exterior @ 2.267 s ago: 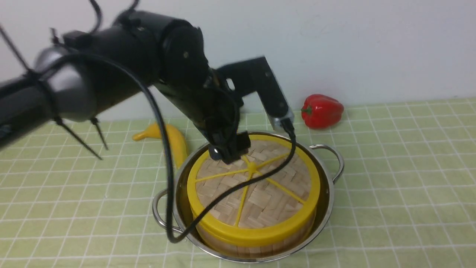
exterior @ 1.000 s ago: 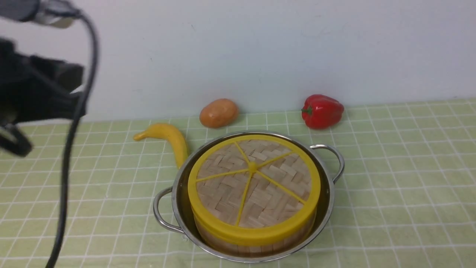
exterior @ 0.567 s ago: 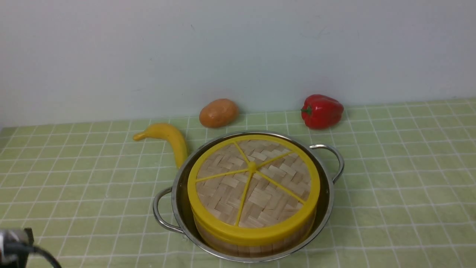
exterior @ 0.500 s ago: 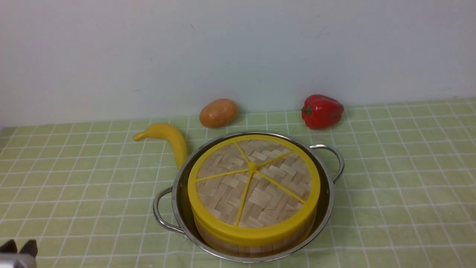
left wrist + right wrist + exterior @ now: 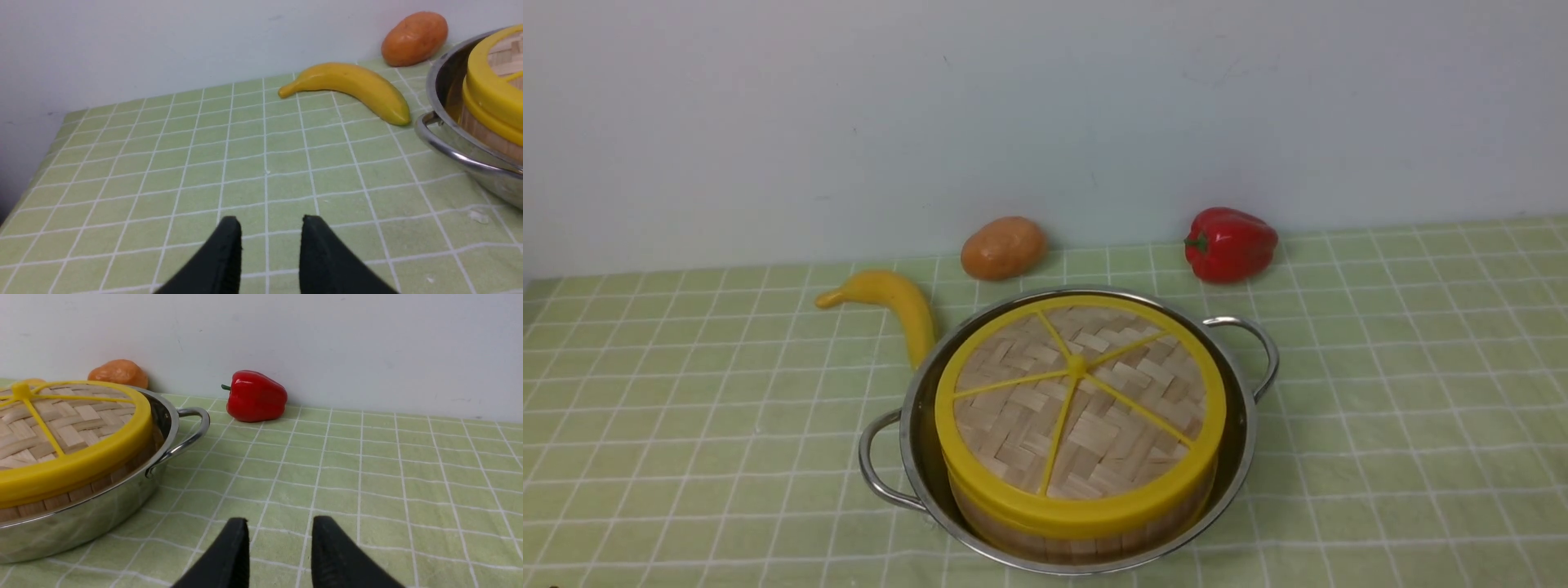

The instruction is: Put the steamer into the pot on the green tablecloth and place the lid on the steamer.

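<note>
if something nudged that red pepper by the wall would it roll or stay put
The red pepper lies on its side on the green tablecloth, so it would probably rock or roll a little. Its lumpy lobes likely stop it quickly. Its glossy skin looks slippery for a grip.

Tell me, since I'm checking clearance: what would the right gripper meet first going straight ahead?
Probably bare green tablecloth: the right gripper, open and empty, points to the right of the pot, near the red pepper's right edge.

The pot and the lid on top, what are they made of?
The pot looks like shiny polished steel: its wall mirrors things. The lid looks like woven bamboo strips, pale and matte, with a smooth yellow rim and spokes, probably plastic.
</note>
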